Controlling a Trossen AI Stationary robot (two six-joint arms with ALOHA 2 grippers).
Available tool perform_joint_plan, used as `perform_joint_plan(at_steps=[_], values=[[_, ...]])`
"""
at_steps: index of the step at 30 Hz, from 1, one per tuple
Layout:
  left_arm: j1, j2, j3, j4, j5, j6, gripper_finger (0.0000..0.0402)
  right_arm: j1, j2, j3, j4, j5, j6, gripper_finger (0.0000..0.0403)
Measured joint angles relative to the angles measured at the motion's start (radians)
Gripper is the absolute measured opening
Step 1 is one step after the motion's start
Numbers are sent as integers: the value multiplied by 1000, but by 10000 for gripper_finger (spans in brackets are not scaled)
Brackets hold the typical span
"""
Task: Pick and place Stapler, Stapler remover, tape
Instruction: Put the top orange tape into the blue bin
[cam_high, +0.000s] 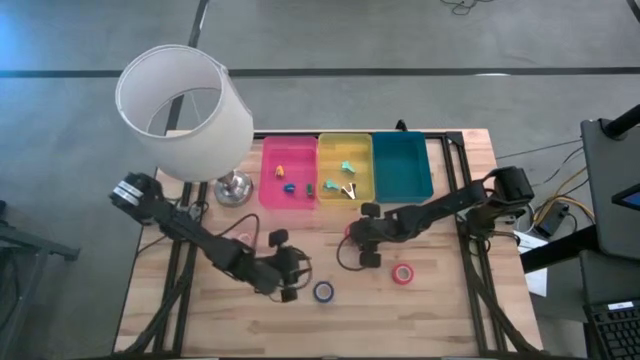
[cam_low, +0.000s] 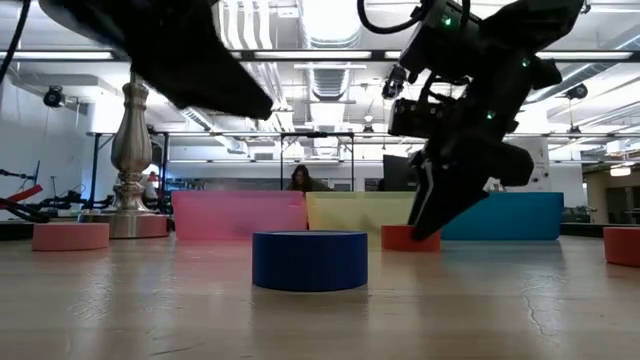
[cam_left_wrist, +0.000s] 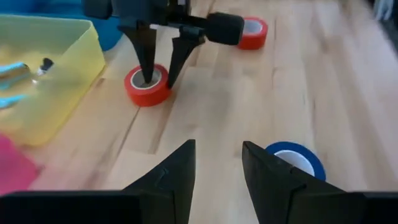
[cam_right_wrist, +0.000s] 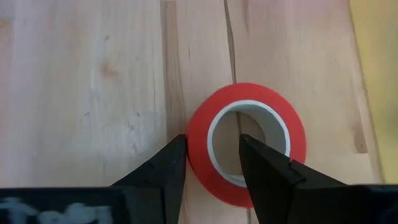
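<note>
1. Straddling the wall of a red tape roll (cam_right_wrist: 247, 144), the right gripper (cam_right_wrist: 212, 163) is reaching down near the table's centre: one finger is sitting inside the pale core and the other is standing outside the red rim. The fingers are parted and are not yet pressing the wall.
2. Lying flat on the wooden table (cam_high: 430, 300), this red tape roll (cam_left_wrist: 147, 84) is sitting just at 6 o'clock of the yellow bin (cam_high: 345, 166) in the high view.
3. Hovering at 8 o'clock of the right gripper (cam_high: 365, 238), the left gripper (cam_high: 285, 265) is holding nothing; its fingers (cam_left_wrist: 173, 172) are spread with a gap between them.
4. Lying just at 4 o'clock of the left gripper, the dark blue tape roll (cam_high: 324, 291) is resting flat near the front edge; in the low view the dark blue tape roll (cam_low: 309, 260) is standing closest to the camera.
5. Lying at 4 o'clock of the right gripper, a second red roll (cam_high: 402, 273) is sitting apart from both arms.
6. Showing partly behind the left arm in the high view, a pink roll (cam_high: 243, 238) is lying at 6 o'clock of the lamp base (cam_high: 233, 188).
7. Standing side by side along the far edge, the pink bin (cam_high: 288, 172), the yellow bin and the teal bin (cam_high: 402, 166) are touching; the pink and yellow bins are holding small coloured pieces too small to identify.
8. Covering the table's 10 o'clock corner, a white lampshade (cam_high: 185, 108) is tilting toward the camera.
</note>
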Motion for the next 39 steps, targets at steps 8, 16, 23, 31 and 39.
perform_joint_plan(at_steps=[8, 16, 23, 31, 39], values=[[0, -44, -267, 474, 6, -71, 136, 0, 31, 8, 9, 0, -32, 126], [1, -44, -331, 533, -7, -131, 136, 0, 18, 7, -19, -5, -45, 70], [1, -44, -331, 534, -10, -127, 136, 3, -33, 4, -135, -30, -18, 41], [1, -43, -331, 527, -12, -128, 136, 3, -247, 4, -258, 2, 24, 52], [1, -43, -336, 527, -13, -161, 135, -7, -497, -37, -247, 371, -42, 53]])
